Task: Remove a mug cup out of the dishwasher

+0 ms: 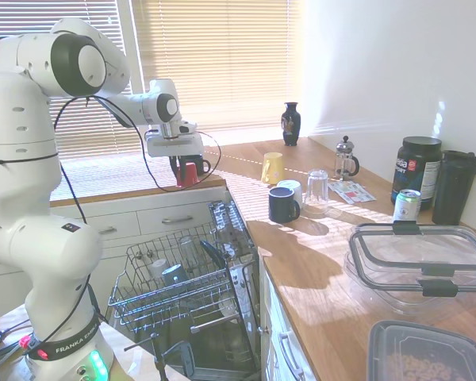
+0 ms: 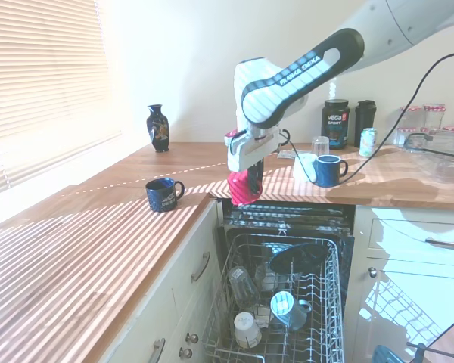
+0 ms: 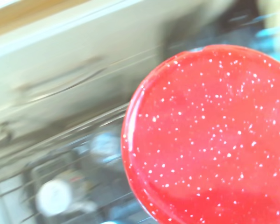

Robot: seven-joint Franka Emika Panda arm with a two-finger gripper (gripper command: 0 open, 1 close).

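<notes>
Dishwasher [image 1: 222,317]: open, wire rack [image 2: 287,302] pulled out with cups and glasses inside. Red mug [image 2: 242,187]: clamped in gripper [image 2: 246,181], hanging above the rack at counter [image 2: 98,234] height. Navy mug [image 2: 163,193]: on counter, 9 o'clock of gripper.

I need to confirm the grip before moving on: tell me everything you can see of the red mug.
The red mug is small, glossy and bright red; the wrist view shows pale speckles on its round face. It hangs in the air, clamped in the pincer, above the dishwasher rack, about level with the counter edge. Only the pincer touches it. No handle shows.
</notes>
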